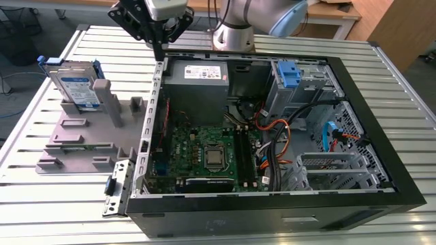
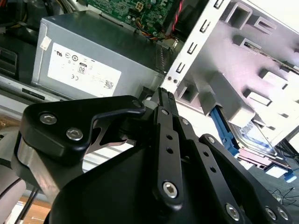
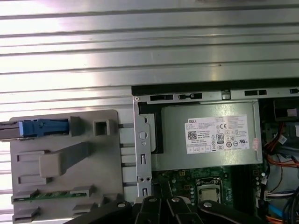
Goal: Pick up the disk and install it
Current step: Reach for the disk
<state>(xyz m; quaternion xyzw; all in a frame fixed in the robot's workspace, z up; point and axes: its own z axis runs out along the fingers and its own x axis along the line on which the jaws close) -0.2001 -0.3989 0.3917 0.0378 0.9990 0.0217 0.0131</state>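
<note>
while your black metal gripper (image 1: 159, 53) hangs by the boxy grey power supply (image 1: 197, 76), fingers pinched together on nothing, one flat silver disk (image 1: 73, 84) with blue rails stands upright in one matte grey plastic fixture (image 1: 68, 138), outside the open black case (image 1: 272, 214).

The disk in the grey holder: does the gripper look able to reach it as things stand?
Probably yes. The disk stands upright in the holder outside the case, its top uncovered; the gripper hangs nearby, higher up.
</note>
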